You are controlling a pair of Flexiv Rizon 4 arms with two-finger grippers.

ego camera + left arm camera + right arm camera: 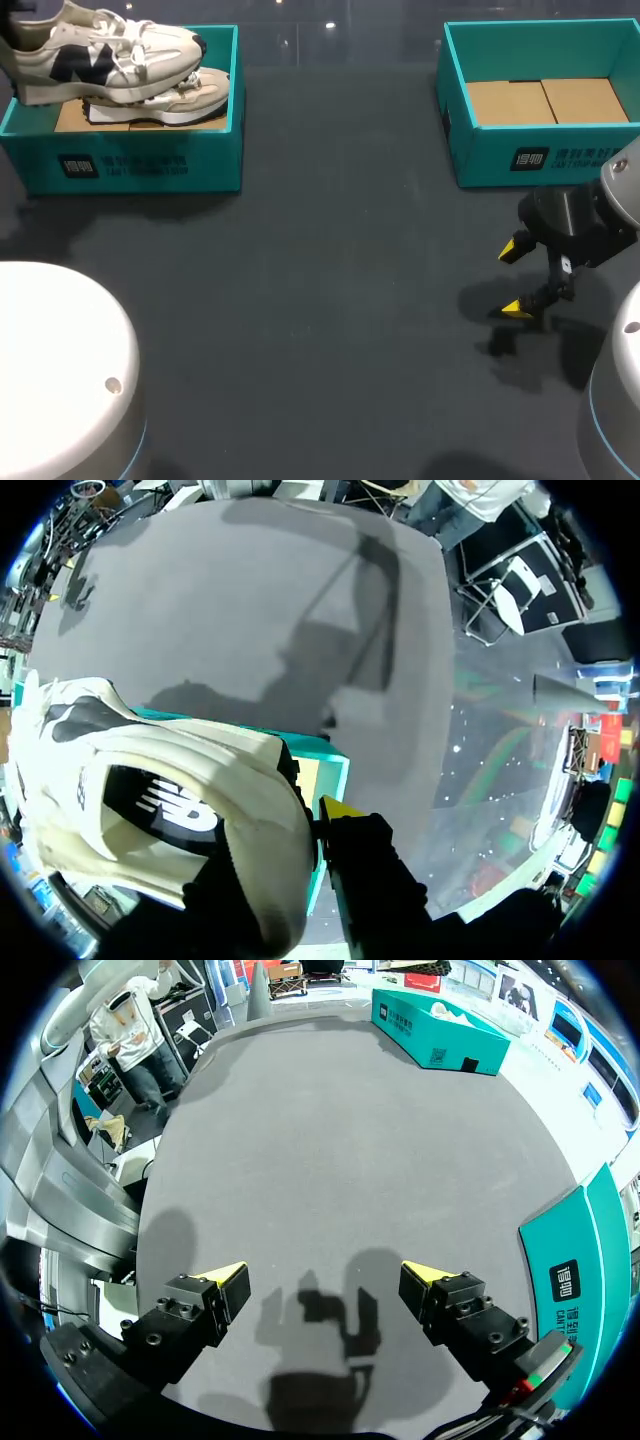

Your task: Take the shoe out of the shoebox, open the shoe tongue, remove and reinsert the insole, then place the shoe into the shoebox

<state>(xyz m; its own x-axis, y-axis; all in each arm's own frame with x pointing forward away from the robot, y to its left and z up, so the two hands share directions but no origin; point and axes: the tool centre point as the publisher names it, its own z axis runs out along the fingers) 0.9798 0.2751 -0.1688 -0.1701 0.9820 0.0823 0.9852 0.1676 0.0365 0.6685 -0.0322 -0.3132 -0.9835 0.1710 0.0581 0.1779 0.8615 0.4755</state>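
Note:
A cream sneaker with dark markings [100, 50] hangs over the left teal shoebox [140, 165] at the back left, just above its rim. In the left wrist view my left gripper [310, 820] is shut on the heel collar of this sneaker [160, 810]; one yellow fingertip [340, 808] shows outside the heel and the other is hidden inside. A second sneaker [170, 100] lies in that box. My right gripper [516, 280] stands open over bare table in front of the right box, and the right wrist view shows nothing between the right gripper's [325, 1280] fingers.
A second teal shoebox [540, 150] stands at the back right with only brown cardboard on its floor; its wall [590, 1260] is close beside my right gripper. Dark table stretches between the two boxes. The white arm bases fill the front corners.

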